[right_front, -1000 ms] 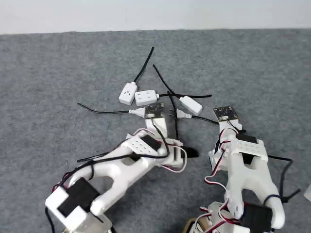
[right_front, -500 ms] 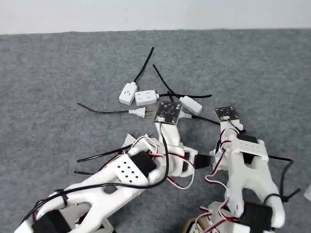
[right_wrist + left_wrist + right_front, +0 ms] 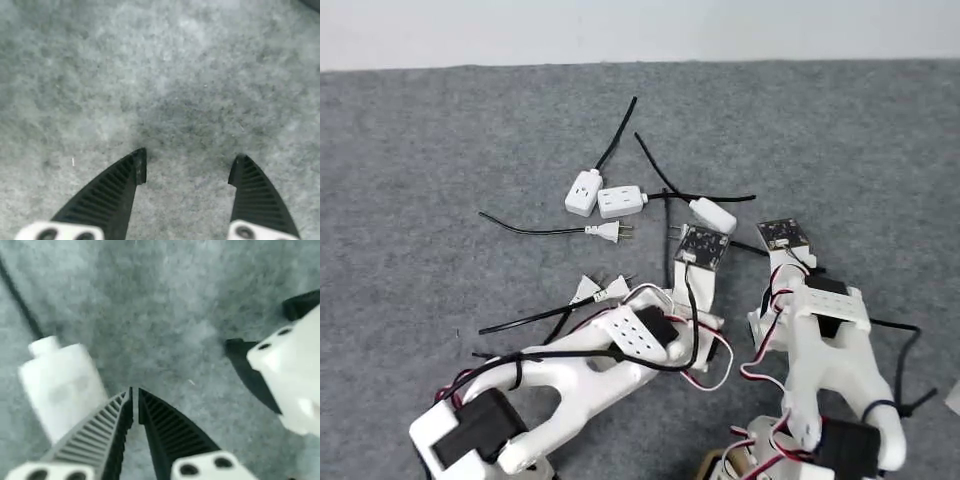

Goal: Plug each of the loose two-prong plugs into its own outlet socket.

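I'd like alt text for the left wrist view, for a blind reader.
The left arm's black ribbed fingers, closed together and empty, hover over grey carpet. A white outlet block on a black cord lies beside them.

three outlet sockets [image 3: 583, 192] [image 3: 620, 201] [image 3: 712, 216], three clearly visible plugs [image 3: 605, 232] [image 3: 588, 291] and two arms [image 3: 610, 355] [image 3: 830, 340].

White two-prong plug [image 3: 605, 231] lying loose, white sockets [image 3: 620, 201] just beside

A grey, nubbly mat [image 3: 440, 140] (carpet-like) spreads across the scene, meeting a pale wall [image 3: 620, 30] at the far edge.
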You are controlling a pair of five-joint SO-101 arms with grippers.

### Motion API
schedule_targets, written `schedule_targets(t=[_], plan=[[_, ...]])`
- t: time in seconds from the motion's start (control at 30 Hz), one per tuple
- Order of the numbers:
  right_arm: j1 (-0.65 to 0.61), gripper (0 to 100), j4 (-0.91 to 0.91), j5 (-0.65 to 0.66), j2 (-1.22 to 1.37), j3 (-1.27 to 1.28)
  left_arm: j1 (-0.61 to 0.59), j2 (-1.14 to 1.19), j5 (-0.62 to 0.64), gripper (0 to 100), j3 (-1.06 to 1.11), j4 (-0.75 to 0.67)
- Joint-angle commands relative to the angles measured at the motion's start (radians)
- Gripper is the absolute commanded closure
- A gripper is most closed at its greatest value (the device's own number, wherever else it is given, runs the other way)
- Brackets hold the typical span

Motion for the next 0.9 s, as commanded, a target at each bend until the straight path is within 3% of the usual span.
schedule_targets(t=[0.0, 0.27, 0.37, 0.5, 0.63, 0.87], plan=[[-0.005, 73.2, -0.004, 0.008, -0.004, -0.025, -0.06, -0.005, -0.002, 99, -0.045, -0.014], [-0.005, 73.2, -0.004, 0.009, -0.004, -0.025, -0.109, -0.138, -0.006, 99, 0.048, -0.012], [-0.005, 73.2, -0.004, 0.009, -0.004, -0.025, -0.114, -0.298, -0.009, 99, 0.107, -0.002], [-0.002, 73.2, -0.004, 0.008, -0.005, -0.025, -0.173, -0.585, -0.114, 99, 0.191, 0.112], [-0.001, 73.2, -0.004, 0.006, -0.008, -0.025, -0.407, -0.896, -0.196, 98, 0.308, 0.244], [-0.038, 73.2, -0.005, 0.009, -0.012, -0.031, -1.045, -1.327, -0.353, 98, 0.522, 0.308]])
